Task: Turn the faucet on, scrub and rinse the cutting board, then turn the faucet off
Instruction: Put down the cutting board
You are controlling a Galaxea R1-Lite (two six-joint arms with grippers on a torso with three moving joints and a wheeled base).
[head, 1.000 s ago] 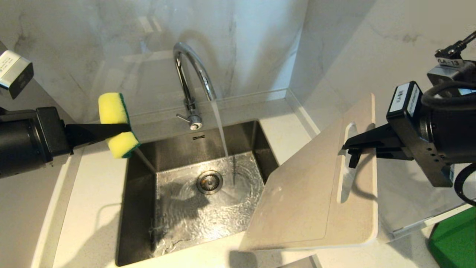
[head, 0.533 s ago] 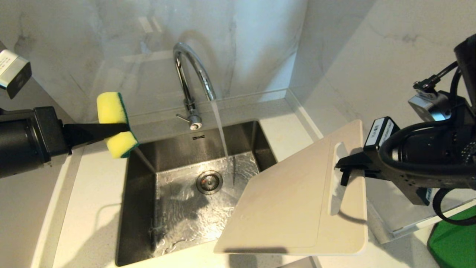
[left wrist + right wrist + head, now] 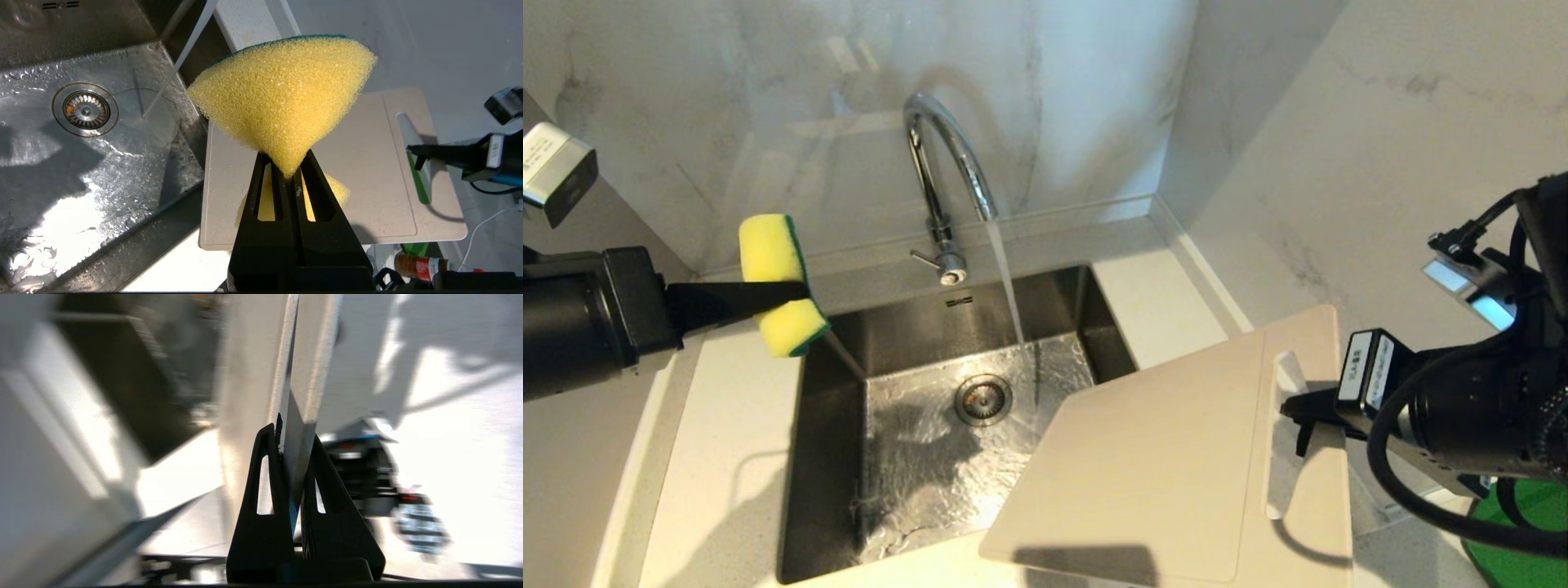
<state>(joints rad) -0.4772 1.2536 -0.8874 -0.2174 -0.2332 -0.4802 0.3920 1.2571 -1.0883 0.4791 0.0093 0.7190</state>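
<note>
Altogether one cutting board [image 3: 1168,457], one faucet [image 3: 943,175], two grippers

Head camera looks steeply down on the sink [image 3: 833,490]; both wrist cameras sit close behind their fingers, sharing the cutting board [image 3: 367,163].

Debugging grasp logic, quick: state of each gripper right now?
Left gripper: closed on the yellow sponge, beside the sink.
Right gripper: closed on the cutting board at its slot handle end.
</note>
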